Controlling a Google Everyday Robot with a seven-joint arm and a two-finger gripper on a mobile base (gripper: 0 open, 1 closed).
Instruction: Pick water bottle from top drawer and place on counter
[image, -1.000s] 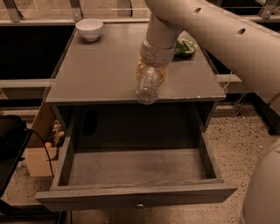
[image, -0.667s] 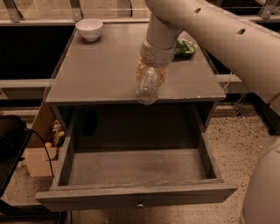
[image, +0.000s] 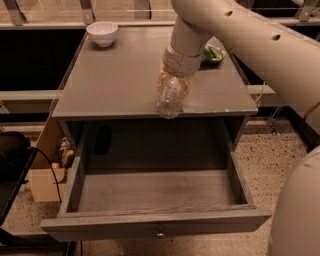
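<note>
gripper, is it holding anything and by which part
Yes. The gripper is shut on the water bottle, clamping its upper end; the lower body hangs free at the front edge of the counter, above the open top drawer.

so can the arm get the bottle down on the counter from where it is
Probably yes. The pincer, shut on the water bottle, hangs over the counter top near its front edge with bare top right behind it; the white bowl and green item sit far back.
</note>
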